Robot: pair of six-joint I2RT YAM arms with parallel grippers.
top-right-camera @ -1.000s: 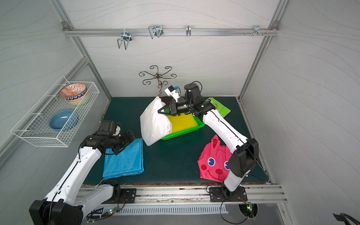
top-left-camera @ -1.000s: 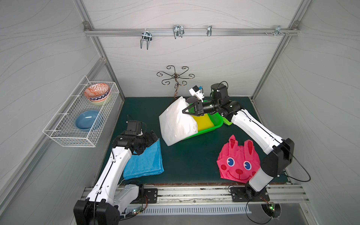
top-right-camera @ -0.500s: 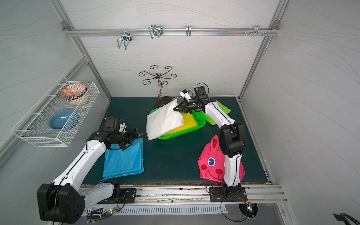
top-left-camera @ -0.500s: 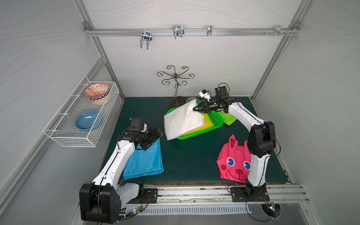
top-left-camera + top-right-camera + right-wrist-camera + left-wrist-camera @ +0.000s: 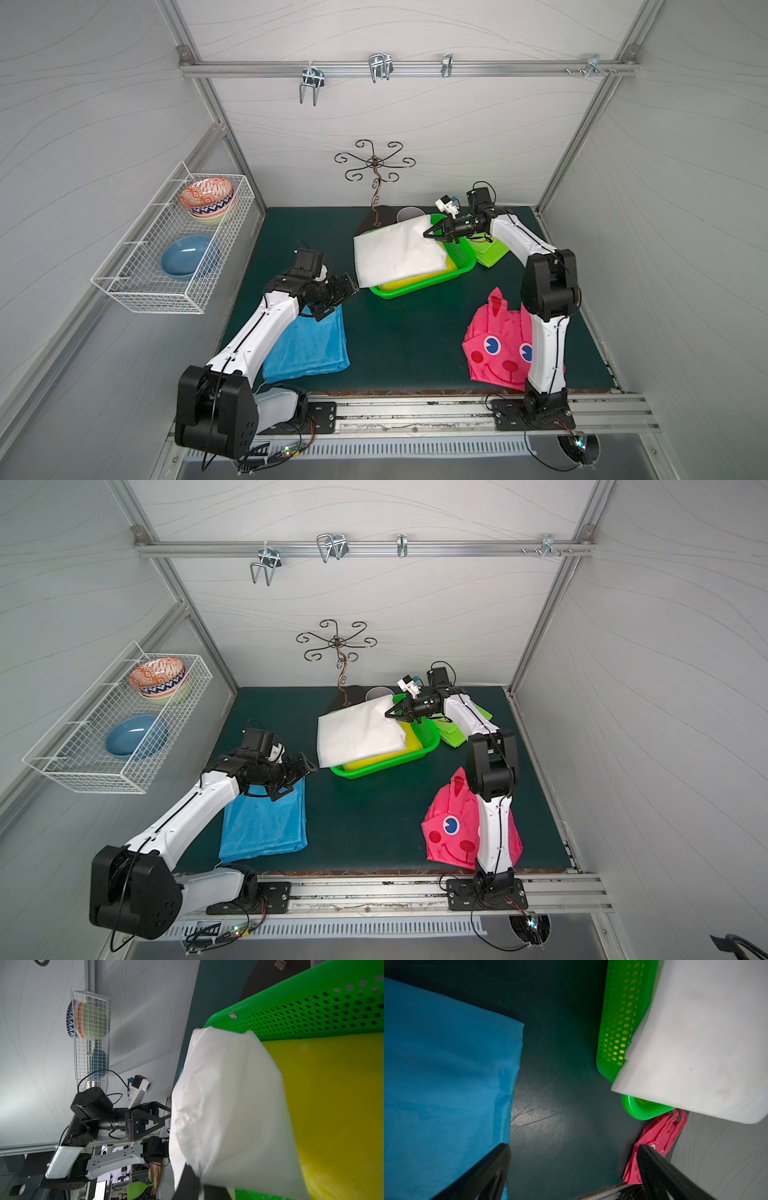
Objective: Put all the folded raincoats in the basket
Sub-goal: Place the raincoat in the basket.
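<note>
**White raincoat lying over the basket, held by one corner**

The right gripper had its fingers pressed together on one corner of the white raincoat, and that was the only hold on it. The raincoat lay slanted across the green basket, which stood near the back edge of the table. It covered most of a yellow sheet already inside. In both top views, the end toward the table's left edge stuck out past the basket's rim.

This looked like the final placing. To do it well, I judged the gripper should draw the pinched corner low toward the table's right edge until the overhanging end slid inside. It should let go only once the fold sat flat. The thin plastic would probably slide easily on the yellow sheet, but it could unfold or drag the light basket along. Letting go at this point risked the raincoat tipping out over the rim.

The left gripper hung with its fingers spread wide and empty, above the blue cloth and just beside the overhang. It could nudge that end in.

No brand or readable writing showed. The pink raincoat near the front right corner bore only a cartoon face. A pale sticker on the basket was too small to read.
</note>
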